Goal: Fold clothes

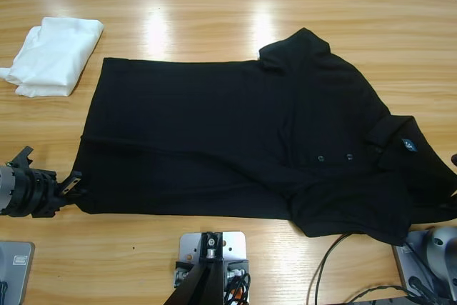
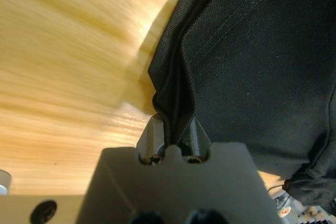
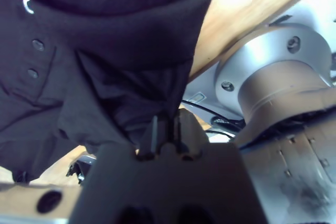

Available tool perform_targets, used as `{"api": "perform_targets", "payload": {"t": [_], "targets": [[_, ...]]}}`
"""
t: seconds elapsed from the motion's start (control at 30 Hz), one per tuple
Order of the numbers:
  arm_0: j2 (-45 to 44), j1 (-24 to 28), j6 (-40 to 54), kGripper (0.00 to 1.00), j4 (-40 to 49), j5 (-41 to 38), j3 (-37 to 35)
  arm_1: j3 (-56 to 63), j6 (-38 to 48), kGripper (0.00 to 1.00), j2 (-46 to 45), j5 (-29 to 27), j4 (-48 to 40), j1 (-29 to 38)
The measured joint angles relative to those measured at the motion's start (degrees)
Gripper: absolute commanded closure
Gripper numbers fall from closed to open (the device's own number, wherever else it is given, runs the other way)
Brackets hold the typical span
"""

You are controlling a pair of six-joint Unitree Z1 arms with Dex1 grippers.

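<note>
I have the shirt lying flat across the middle of the bench, collar toward my right and hem toward my left, placket buttons facing up. My left tool is closed on the near hem corner; its wrist view shows the cloth bunched into a ridge and pinched between the two tips. My right tool is closed on a gather of fabric at the collar end, near the near sleeve, and in the high view that tool is almost off the right edge. With both ends held, I judge the step to be a straightening of the shirt. To do it well I would raise both tools together and only enough to free the edge, keep the span between them taut so it does not sag, and lay it down parallel to the far edge. The white garment sits well apart at the far left, out of the way.
</note>
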Motion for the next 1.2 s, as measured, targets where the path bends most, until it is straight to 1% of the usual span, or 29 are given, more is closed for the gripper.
{"api": "perform_targets", "payload": {"t": [0.03,0.1,0.23,0.37,0.43,0.5,0.57,0.7,0.8,0.87,0.93,0.97,1.03,1.1,1.2], "targets": [[0.08,0.00,-0.04,0.040,0.08,-0.56,0.00,-0.89,0.07,0.000,-0.05,-0.79,0.67,0.00],[0.19,0.00,-0.50,0.000,0.22,-1.28,-0.05,-2.10,0.13,0.000,-0.34,-1.53,1.52,0.00],[-0.35,-0.01,-1.75,0.000,1.12,-1.45,-0.31,-2.88,0.13,0.000,-2.37,-1.80,3.29,0.00],[-2.08,-0.02,-3.64,0.000,3.81,-1.00,-0.42,-4.60,0.13,0.000,-3.24,-2.41,4.60,0.00],[-3.88,-0.05,-3.77,0.000,6.46,-0.09,-1.03,-5.44,-1.03,0.000,-3.43,-3.77,4.27,0.00],[-5.87,0.07,-3.30,0.000,8.85,0.99,-3.00,-8.56,-5.13,0.000,-3.43,-4.92,3.73,0.00],[-7.20,1.32,1.23,0.000,10.82,1.95,-5.82,-12.88,-10.01,0.004,-2.89,-6.37,3.61,0.00],[-7.59,5.52,17.69,0.000,11.45,3.86,-13.27,-21.55,-23.10,0.027,2.25,-5.95,1.16,0.01],[-6.62,7.28,30.10,0.000,8.79,5.03,-18.20,-25.67,-33.28,0.055,8.06,-1.01,-6.05,0.06],[-4.75,7.86,35.98,0.011,6.12,5.34,-20.61,-28.32,-39.00,0.059,13.18,2.46,-10.38,0.14],[-2.34,9.10,39.54,0.120,3.53,5.33,-22.27,-31.06,-43.72,0.059,18.33,5.49,-13.39,0.27],[-1.09,10.52,40.46,0.164,2.53,4.92,-22.94,-32.54,-45.57,0.059,20.66,6.42,-14.09,0.34],[1.43,14.23,41.32,0.174,1.50,3.96,-24.99,-36.18,-48.16,0.059,25.07,7.56,-14.64,0.46],[4.37,17.83,42.83,0.174,1.69,3.57,-29.00,-40.40,-49.71,0.058,29.02,7.90,-14.45,0.50],[10.00,21.27,45.20,0.174,7.67,3.37,-37.75,-46.54,-50.95,0.058,33.74,7.98,-11.90,0.54]]}}
